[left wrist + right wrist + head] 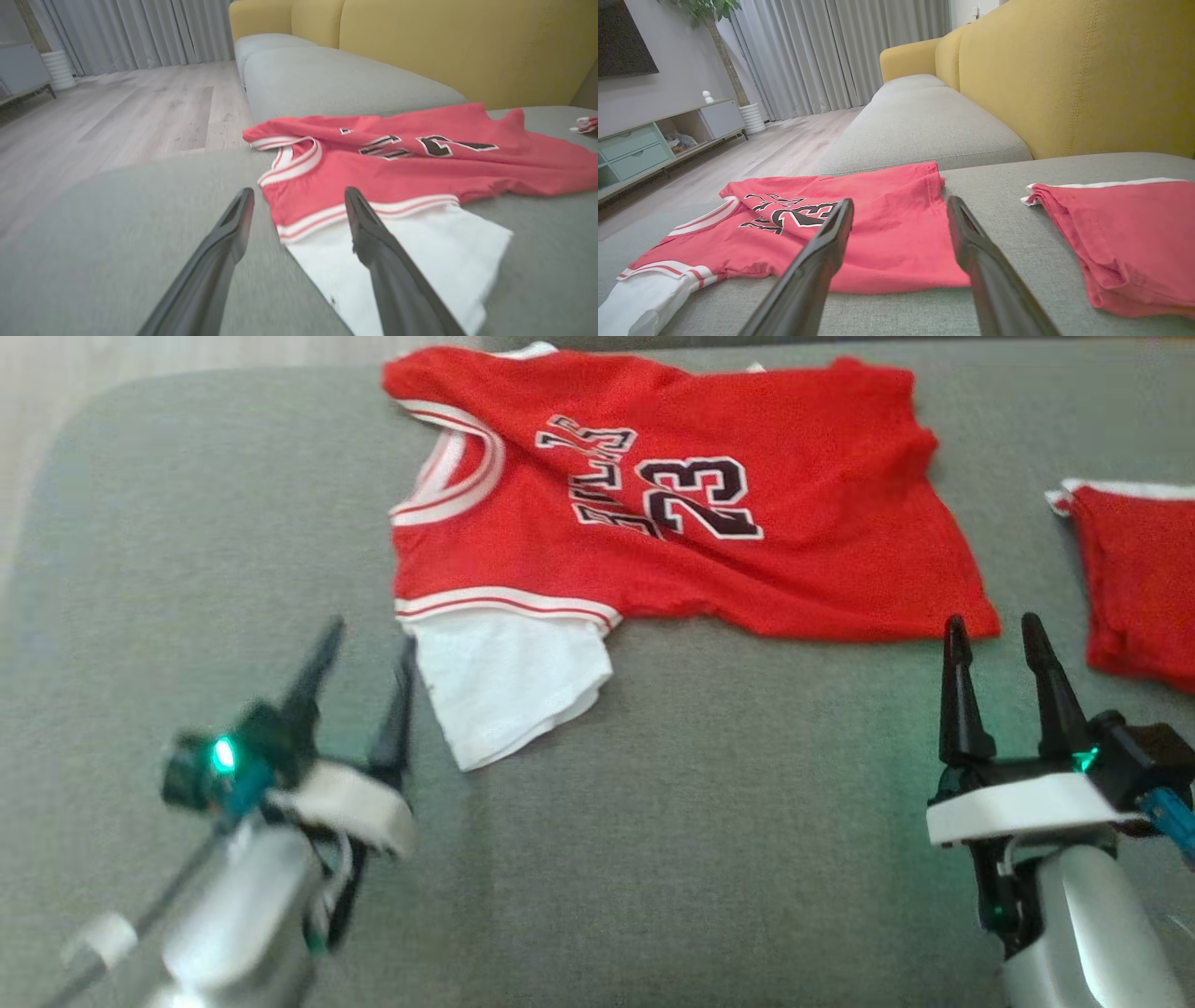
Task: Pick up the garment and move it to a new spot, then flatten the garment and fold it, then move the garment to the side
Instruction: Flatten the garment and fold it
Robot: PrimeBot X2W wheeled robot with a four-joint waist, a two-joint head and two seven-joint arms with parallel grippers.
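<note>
Red jersey [653,504] spread on grey sofa cushion [700,859], number 23 up, collar toward left, hem toward right, fabric wrinkled; white sleeve [509,681] sticks out at near-left edge; left gripper [370,635] fingers spread apart, empty, just left of white sleeve, contact with cushion unclear; right gripper [992,621] fingers parted, empty, just near side of jersey's right hem corner; second red garment [1139,588] at far right, apart from jersey; yellow backrest [1064,70] behind cushion.
</note>
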